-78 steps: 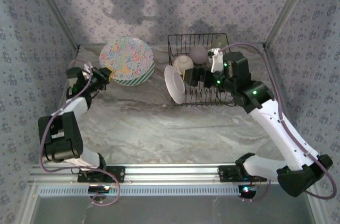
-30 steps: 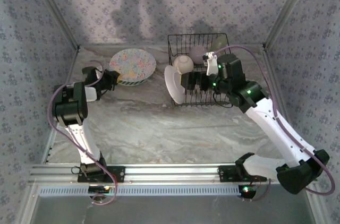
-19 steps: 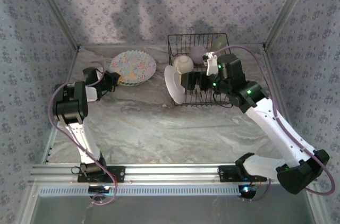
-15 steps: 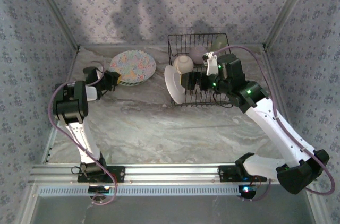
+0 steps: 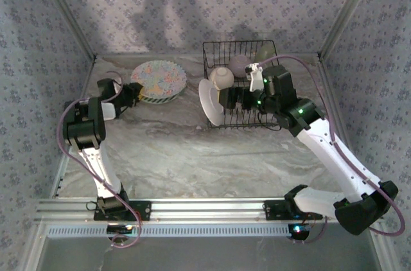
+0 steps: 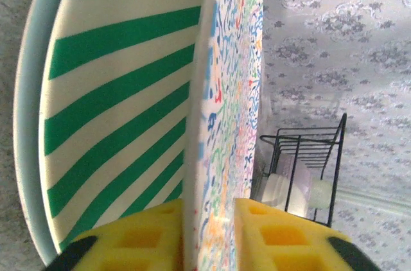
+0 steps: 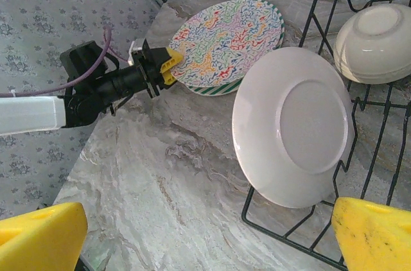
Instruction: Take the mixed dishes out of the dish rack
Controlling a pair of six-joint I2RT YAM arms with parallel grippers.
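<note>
The squiggle plate [image 5: 158, 78] [image 6: 225, 91] [image 7: 225, 40] lies on a green-striped plate [image 6: 115, 91] at the back left of the table. My left gripper [image 5: 133, 93] [image 6: 209, 232] has a yellow pad close on each side of its near rim. Whether the pads still press on the rim is unclear. The black wire dish rack [image 5: 241, 46] [image 7: 283, 237] holds a white plate [image 5: 210, 101] [image 7: 292, 126] leaning at its left end. It also holds a cream bowl [image 5: 221, 77] [image 7: 376, 43] and a lilac bowl [image 5: 241, 63]. My right gripper [image 5: 225, 97] [image 7: 205, 236] hangs open over the white plate, holding nothing.
A pale blue plate [image 6: 29, 123] lies under the striped one. A pale cup [image 5: 264, 49] stands in the rack's back right corner. Patterned walls close in the left, back and right. The marbled tabletop [image 5: 192, 155] stretches bare between the arms.
The squiggle plate has come down from a steep tilt to a slight one on the striped plate. The left arm drew in beside it. The right arm has stayed still over the last second.
</note>
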